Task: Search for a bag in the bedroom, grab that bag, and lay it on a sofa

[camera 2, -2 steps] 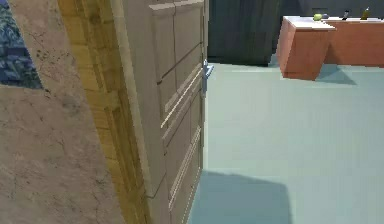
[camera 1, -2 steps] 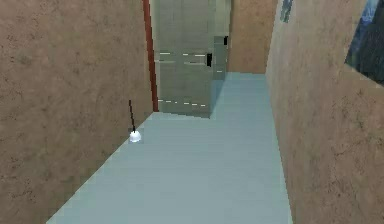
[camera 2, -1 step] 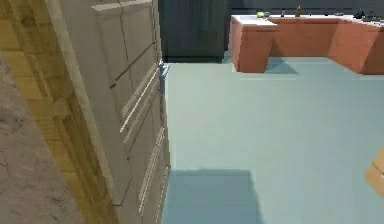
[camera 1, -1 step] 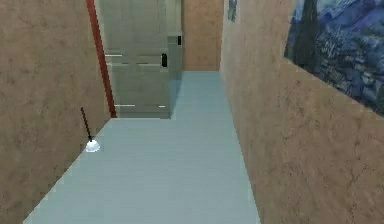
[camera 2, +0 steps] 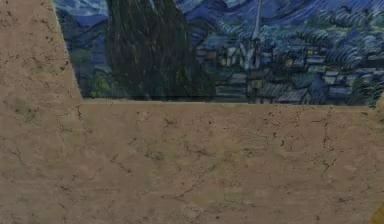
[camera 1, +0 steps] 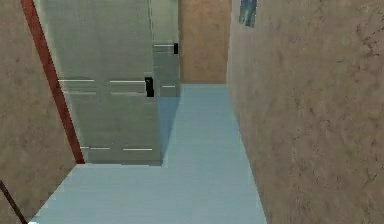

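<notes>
Gripper state cannot be told from these views, nor whether it holds anything; where the bag lies cannot be told either.

Nearest, in the arm side view, a tan mottled wall (camera 2: 190, 165) takes up the lower half and the upper left corner. Hung on it, across the top from left of centre to the right edge, is a painting (camera 2: 230, 50): a swirling blue night sky, a tall dark tree shape left of centre, and small houses with a spire to the right.

In the forward view, a pale blue floor (camera 1: 205, 160) runs from the bottom edge up the middle as a narrow corridor. A tan wall (camera 1: 320, 120) covers the right side, with a bluish edge of a wall picture (camera 1: 247, 12) at its top. At the left is another tan wall (camera 1: 18, 110), bordered by a red-brown door frame (camera 1: 55, 90). Just right of it stands a grey-green panelled door (camera 1: 105, 80) with a dark handle (camera 1: 149, 87). Farther up the corridor is a second door (camera 1: 165, 25) with its own dark handle (camera 1: 174, 48). A tan end wall (camera 1: 205, 40) closes the corridor at the top centre.
</notes>
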